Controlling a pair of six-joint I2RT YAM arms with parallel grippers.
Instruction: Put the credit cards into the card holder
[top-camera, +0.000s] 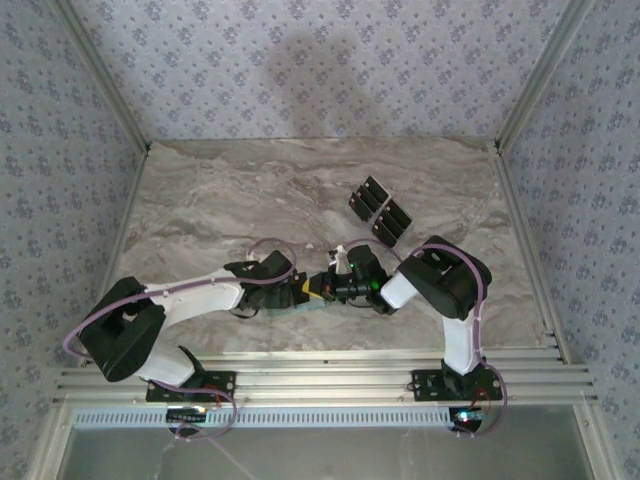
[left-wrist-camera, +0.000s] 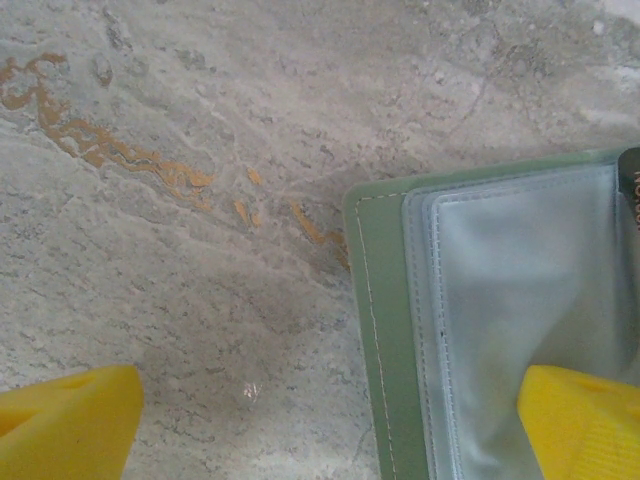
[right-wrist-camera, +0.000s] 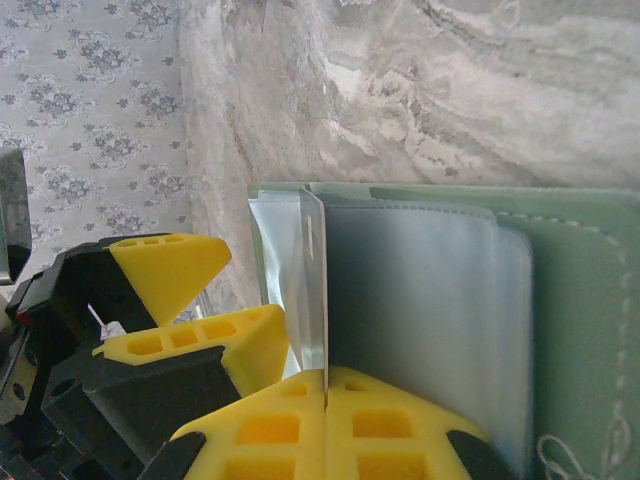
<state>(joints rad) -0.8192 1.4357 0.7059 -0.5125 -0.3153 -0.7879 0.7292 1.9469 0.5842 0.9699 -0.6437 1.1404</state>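
Pinching card holder (right-wrist-camera: 585, 330) sleeve (right-wrist-camera: 312, 290), seemingly, right fingers (right-wrist-camera: 400, 400)

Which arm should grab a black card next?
Probably left. The left tool is open and empty, straddling an edge of the card holder, while the right tool is pinching its clear pocket. The credit cards lie nearer the right arm, though.

we have two arms, the left arm (top-camera: 190, 293) and the right arm (top-camera: 457, 340), each with white links and bulky black joint housings. thin purple cables (top-camera: 82, 335) loop along both. overhead, our black bases (top-camera: 190, 385) lie at seven and five o'clock, and a small light (top-camera: 462, 415) glows at the right one. the left gripper (left-wrist-camera: 330, 400) and right gripper (right-wrist-camera: 327, 385) have yellow fingers (right-wrist-camera: 270, 425) with rectangular recesses, set in black frames.
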